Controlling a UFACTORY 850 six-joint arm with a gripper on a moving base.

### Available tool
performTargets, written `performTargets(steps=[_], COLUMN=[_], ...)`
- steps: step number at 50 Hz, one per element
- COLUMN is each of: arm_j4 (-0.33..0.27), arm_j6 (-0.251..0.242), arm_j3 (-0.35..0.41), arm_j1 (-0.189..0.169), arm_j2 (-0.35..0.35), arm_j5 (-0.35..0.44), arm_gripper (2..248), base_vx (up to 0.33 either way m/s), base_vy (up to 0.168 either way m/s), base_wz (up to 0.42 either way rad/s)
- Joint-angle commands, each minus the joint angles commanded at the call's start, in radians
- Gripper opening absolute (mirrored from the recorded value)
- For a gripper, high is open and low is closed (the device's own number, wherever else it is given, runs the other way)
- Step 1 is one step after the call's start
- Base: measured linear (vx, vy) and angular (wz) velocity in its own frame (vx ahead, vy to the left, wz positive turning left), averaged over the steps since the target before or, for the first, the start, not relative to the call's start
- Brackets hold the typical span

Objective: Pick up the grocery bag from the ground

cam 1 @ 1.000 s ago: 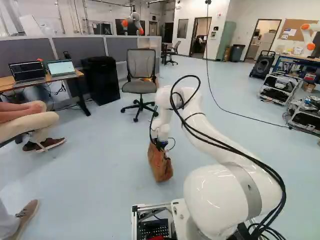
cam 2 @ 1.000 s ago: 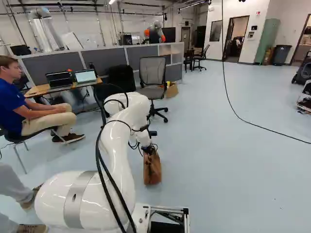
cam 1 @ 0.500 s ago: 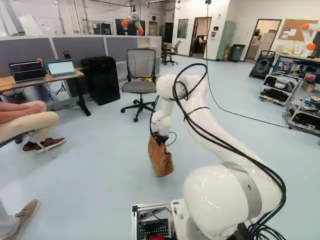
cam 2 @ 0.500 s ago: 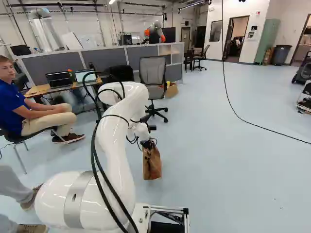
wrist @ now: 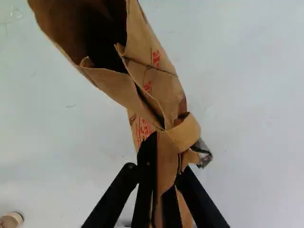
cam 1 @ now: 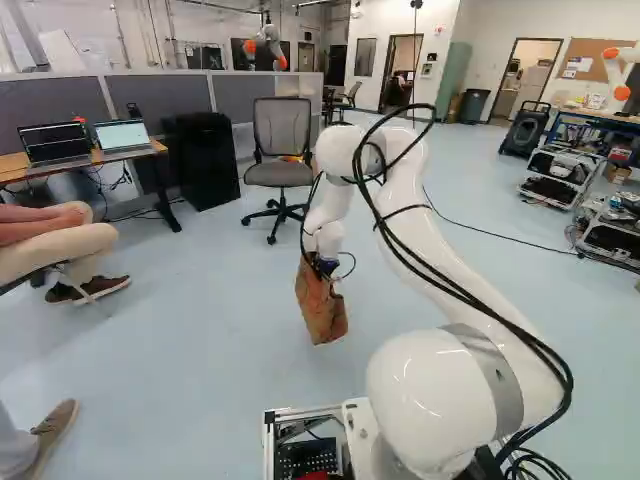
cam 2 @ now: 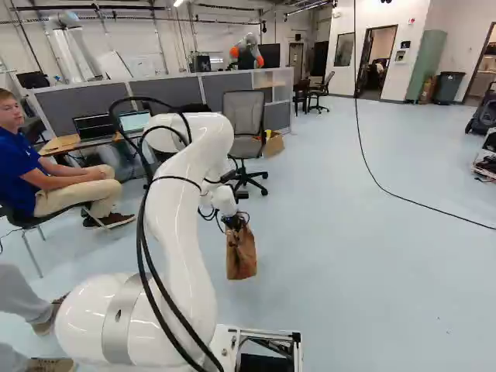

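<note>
The gripper (wrist: pixel 165 161), fingers clamped on the brown paper grocery bag (cam 1: pixel 321 308), is carrying it higher above the floor (cam 1: pixel 205 330), so the pickup is apparently succeeding.

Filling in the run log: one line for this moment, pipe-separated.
gripper: shut on brown paper grocery bag | bag: hanging, higher than a second ago | base: unmoved

Two laptops (cam 1: pixel 121 136) on a desk (cam 1: pixel 149 150), upper left of the left base view; an office chair (cam 1: pixel 283 130), upper middle; a bin (cam 1: pixel 473 105), upper right; a cardboard box (cam 2: pixel 274 145), upper middle of the right base view.
</note>
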Motion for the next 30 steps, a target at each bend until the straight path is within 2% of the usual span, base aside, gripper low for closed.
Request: performTargets(steps=[30], arm_j4=[0.000], arm_j6=[0.000], arm_j3=[0.133], arm_j1=[0.000], arm_j2=[0.200], arm_j5=[0.000], arm_gripper=[19], base_vx=[0.000], base_vy=[0.000], base_wz=[0.000])
